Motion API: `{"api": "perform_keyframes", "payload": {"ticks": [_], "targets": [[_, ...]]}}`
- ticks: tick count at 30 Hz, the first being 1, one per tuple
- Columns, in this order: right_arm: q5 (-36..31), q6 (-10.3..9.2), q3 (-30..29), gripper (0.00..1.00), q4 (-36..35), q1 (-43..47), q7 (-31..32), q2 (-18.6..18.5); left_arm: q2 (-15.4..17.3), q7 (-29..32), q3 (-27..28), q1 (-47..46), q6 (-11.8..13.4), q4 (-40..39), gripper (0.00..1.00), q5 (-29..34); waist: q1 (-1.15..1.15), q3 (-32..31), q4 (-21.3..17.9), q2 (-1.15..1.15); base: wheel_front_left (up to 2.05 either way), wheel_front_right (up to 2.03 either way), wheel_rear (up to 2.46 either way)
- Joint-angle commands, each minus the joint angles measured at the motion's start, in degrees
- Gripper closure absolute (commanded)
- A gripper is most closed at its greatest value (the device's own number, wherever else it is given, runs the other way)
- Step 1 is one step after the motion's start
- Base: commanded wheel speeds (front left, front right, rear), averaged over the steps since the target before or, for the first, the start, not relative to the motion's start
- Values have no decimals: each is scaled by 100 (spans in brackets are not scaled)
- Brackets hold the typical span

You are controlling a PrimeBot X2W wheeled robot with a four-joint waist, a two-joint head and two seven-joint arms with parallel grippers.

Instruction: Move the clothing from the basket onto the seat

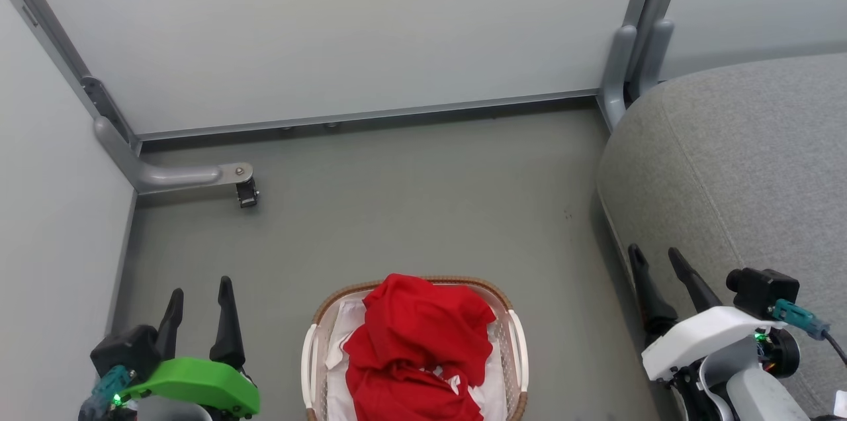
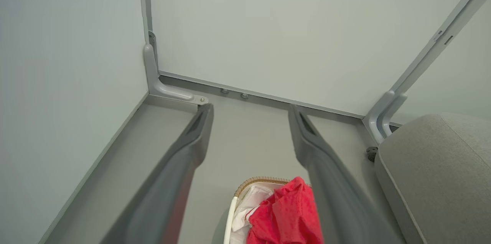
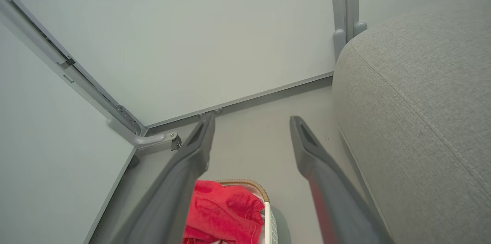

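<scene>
**Clothing in basket, pincers released**

I see the red clothing [image 1: 413,348] heaped in the basket [image 1: 331,305] at bottom centre, with the grey seat [image 1: 741,163] at right. My left pincer [image 1: 201,286], lower left, and right pincer [image 1: 654,251], lower right, both stand released and empty.

loc: lab/test booth | evid: partition panels [image 1: 331,30] w/ metal feet [image 1: 178,176]

Left end effector [image 1: 198,305] spread, right end effector [image 1: 655,269] spread, both empty
</scene>
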Motion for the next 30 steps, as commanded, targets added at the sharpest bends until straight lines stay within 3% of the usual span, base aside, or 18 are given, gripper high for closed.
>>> {"api": "perform_keyframes", "payload": {"ticks": [1, 30], "targets": [[-154, 2, 30, 0, -4, -137, -70, -68, 46, -58, -36, 54, 21, -37, 0, 164, 0, 2, 2, 0, 0, 0, 0], [-1690, 1, 82, 0, 415, -59, -424, -11, -74, -414, -186, 291, 29, 44, 0, 1548, 0, 49, 13, 0, 0, 0, 0]]}}
